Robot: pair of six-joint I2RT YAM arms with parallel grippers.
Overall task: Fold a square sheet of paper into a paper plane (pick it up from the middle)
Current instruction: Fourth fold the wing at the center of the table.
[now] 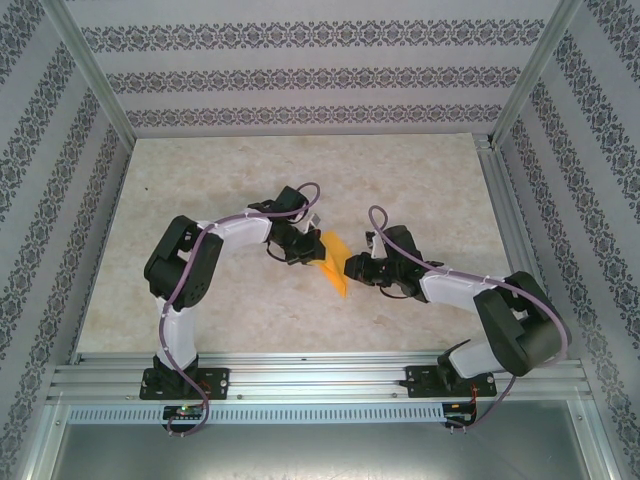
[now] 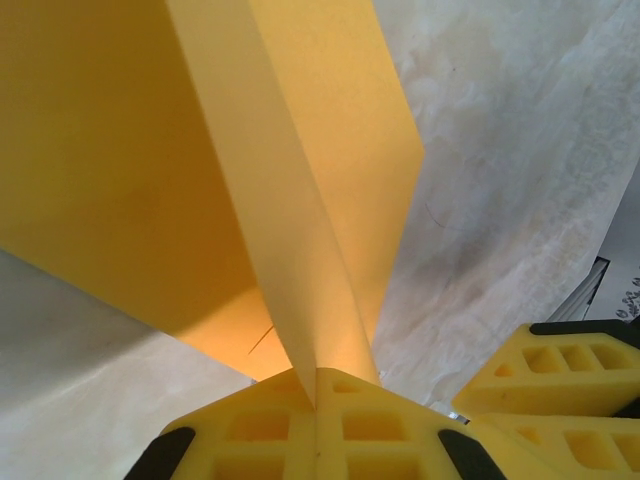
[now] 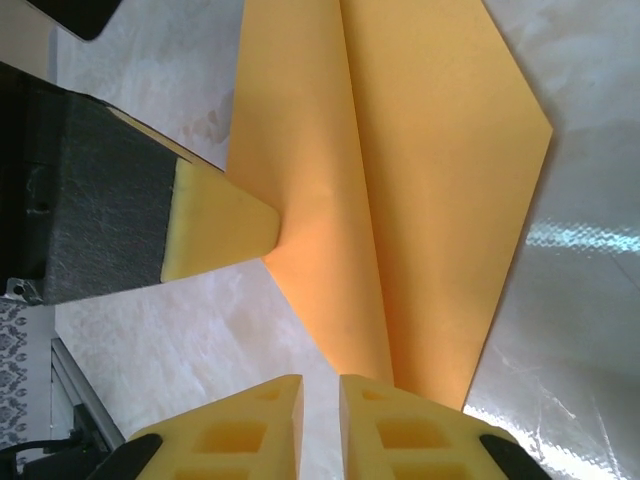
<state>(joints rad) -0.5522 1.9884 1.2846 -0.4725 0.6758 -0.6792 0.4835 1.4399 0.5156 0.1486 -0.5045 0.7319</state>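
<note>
No text, label, brand, number or sign can be read anywhere. The dark bands on the walls are repeating ornament, not lettering. The orange paper has plain, unprinted faces, and the small dark marks at the right edge of the left wrist view are too blurred to read.

The table has a pale, marbled beige top, closed in on the left, right and far sides by walls papered white with grey bands of floral ornament. Bare aluminium posts slant up from its far corners. A ribbed aluminium rail runs along the near edge, with a plain metal sheet just below it.
</note>
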